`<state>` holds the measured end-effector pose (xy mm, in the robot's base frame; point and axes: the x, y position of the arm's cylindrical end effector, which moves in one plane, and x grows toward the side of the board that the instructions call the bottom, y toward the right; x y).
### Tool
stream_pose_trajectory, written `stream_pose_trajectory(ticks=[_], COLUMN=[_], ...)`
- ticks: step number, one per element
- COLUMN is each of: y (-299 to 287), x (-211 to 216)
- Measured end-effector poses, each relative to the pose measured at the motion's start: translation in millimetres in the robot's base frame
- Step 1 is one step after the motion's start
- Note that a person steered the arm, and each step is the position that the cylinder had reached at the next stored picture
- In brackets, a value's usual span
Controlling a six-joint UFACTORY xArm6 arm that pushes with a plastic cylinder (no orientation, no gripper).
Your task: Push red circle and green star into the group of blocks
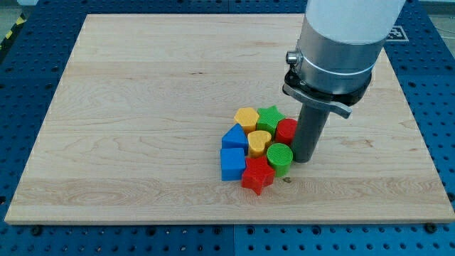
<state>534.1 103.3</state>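
The red circle (287,130) sits at the right edge of a tight cluster of blocks, touching the green star (270,117) at its upper left. My tip (304,159) stands just right of the red circle and of a green circle (280,157). The cluster also holds a yellow hexagon (247,117), a yellow heart (259,140), a blue triangle (234,136), a blue cube (232,163) and a red star (257,175).
The blocks lie on a wooden board (142,107) that rests on a blue perforated table (21,85). The arm's grey and white body (334,43) hangs over the board's upper right.
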Motion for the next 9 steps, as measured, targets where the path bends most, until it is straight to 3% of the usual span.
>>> stream_pose_trajectory(ticks=[1, 3, 6, 9], y=[29.1, 19.1, 14.0, -6.4], x=[-0.6, -84.3, -57.7, -57.5])
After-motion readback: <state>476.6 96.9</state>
